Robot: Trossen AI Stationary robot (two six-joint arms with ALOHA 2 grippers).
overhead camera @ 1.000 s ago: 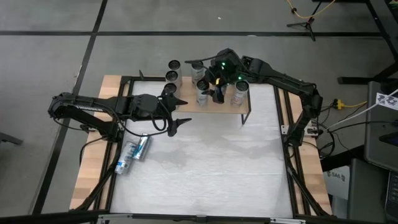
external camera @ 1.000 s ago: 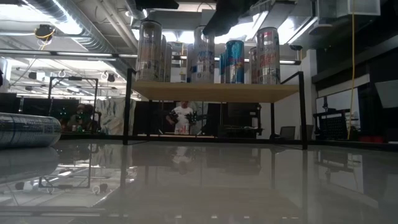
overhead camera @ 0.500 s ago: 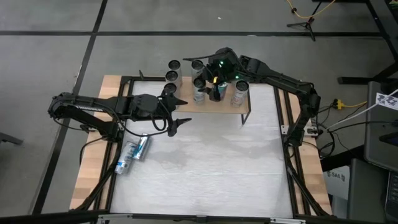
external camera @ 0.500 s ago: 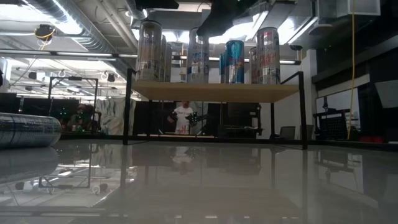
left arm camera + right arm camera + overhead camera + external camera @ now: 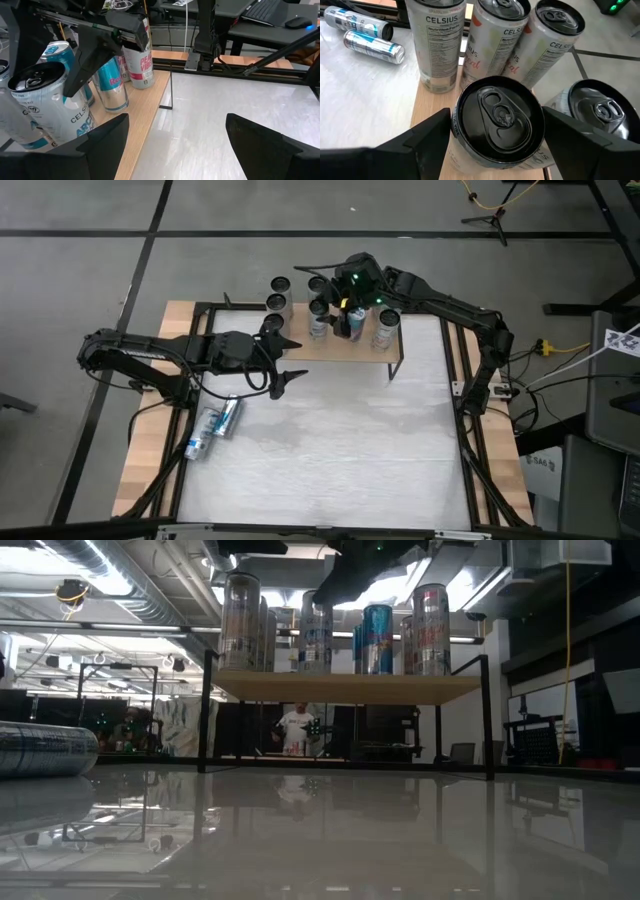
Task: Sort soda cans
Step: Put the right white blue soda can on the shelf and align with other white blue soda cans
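Observation:
A raised wooden shelf (image 5: pixel 395 346) at the table's far edge carries several upright soda cans (image 5: pixel 378 638). My right gripper (image 5: pixel 496 119) reaches over the shelf from the right and is shut on a white can with a black top (image 5: pixel 497 117), which also shows in the low view (image 5: pixel 315 632). My left gripper (image 5: pixel 298 358) hangs open and empty above the table, in front of the shelf's left end. Two more cans (image 5: pixel 218 423) lie on their sides on the table near the left edge. My right gripper pinches the black-topped can by its upper wall (image 5: pixel 457 150), just under the rim, one finger on each side. The fingers (image 5: pixel 427 137) slant down at it from the far right. The can stands upright; whether its base is on the shelf board I cannot tell.
Upright cans (image 5: pixel 440 45) crowd close around the held one, and another dark-topped can (image 5: pixel 600 112) stands right beside it. The shelf's black frame legs (image 5: pixel 205 710) stand on the white table top. People and desks show in the room behind.
My right gripper has shifted a little toward the table's left edge along the shelf, taking the black-topped can with it. The can has stayed upright. My left arm has kept still.

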